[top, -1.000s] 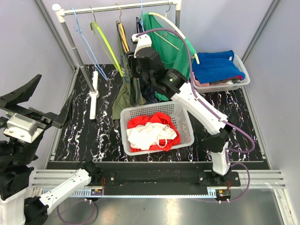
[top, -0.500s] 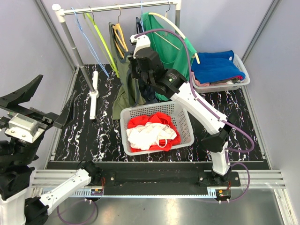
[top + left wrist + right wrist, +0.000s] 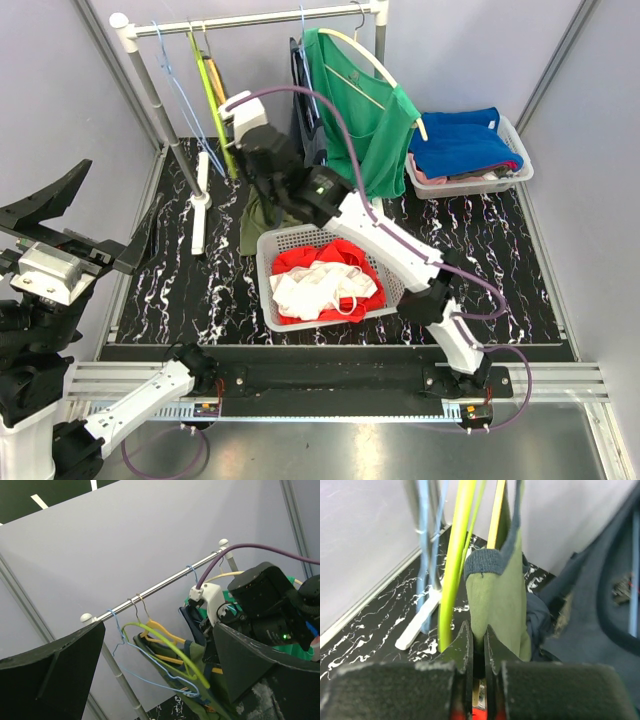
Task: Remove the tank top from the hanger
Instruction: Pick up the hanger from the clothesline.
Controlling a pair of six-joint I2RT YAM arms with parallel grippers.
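An olive tank top (image 3: 497, 605) with navy trim hangs on an orange hanger (image 3: 496, 515) on the rail. My right gripper (image 3: 479, 632) is shut on the fabric just below its navy strap. In the top view the right gripper (image 3: 250, 170) sits left of the middle of the rail, and the tank top (image 3: 258, 215) trails down beneath it. The left wrist view shows the tank top (image 3: 200, 655) behind a lime hanger. My left gripper (image 3: 100, 215) is raised at the far left, open and holding nothing.
A lime hanger (image 3: 455, 555) and a blue wire hanger (image 3: 423, 540) hang just left of the tank top. A navy garment (image 3: 312, 120) and a green shirt (image 3: 365, 110) hang to the right. A white basket (image 3: 268, 290) of red and white clothes stands below. A second basket (image 3: 515, 160) holds blue clothes.
The right gripper closed on the tank top and swung left along the rail, dragging the garment and its hanger with it. The lime hanger was pushed left. The left arm stayed still.
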